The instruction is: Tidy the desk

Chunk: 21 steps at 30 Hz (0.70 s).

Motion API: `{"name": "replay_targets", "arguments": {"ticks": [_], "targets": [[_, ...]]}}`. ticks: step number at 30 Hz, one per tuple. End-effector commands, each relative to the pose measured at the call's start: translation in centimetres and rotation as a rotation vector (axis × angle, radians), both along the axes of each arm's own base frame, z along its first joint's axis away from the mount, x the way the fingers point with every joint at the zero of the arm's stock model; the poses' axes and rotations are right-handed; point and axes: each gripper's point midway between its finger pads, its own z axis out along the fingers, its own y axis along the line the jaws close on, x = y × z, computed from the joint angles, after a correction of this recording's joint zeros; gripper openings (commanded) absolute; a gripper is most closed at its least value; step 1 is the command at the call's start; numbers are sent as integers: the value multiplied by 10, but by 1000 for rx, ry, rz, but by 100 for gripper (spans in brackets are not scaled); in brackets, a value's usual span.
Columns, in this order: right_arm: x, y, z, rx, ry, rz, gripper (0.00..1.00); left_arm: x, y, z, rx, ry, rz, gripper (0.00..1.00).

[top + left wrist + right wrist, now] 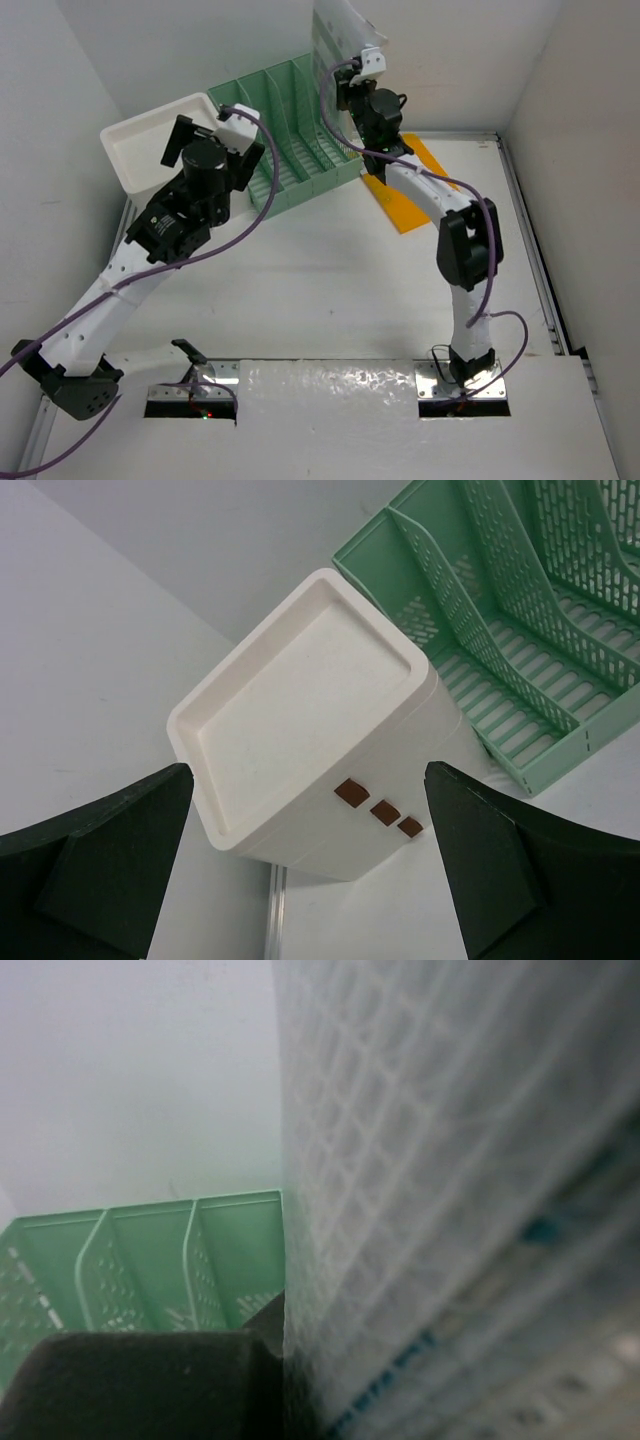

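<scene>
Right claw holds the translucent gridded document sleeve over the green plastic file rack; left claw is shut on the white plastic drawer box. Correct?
No. The left wrist view shows the left claw open wide, with the white plastic drawer box beyond it, ungripped. The rest holds: the right claw holds the translucent gridded document sleeve over the green plastic file rack.

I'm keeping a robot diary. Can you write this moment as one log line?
left gripper: open, pointing at white box | right gripper: shut on mesh pouch, above green file rack | orange folder: flat on desk
</scene>
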Motion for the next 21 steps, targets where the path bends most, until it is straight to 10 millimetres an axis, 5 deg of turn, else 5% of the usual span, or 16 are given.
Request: {"name": "replay_targets", "arguments": {"ticks": [1, 7, 15, 21], "targets": [[2, -2, 62, 66, -229, -21, 0, 1, 7, 17, -23, -56, 41, 100], [21, 14, 34, 57, -285, 7, 0, 5, 5, 10, -4, -30, 45, 100], [43, 33, -44, 53, -252, 55, 0, 12, 2, 2, 15, -4, 48, 100], [51, 19, -92, 34, -170, -34, 0, 15, 0, -2, 27, 9, 46, 99]]}}
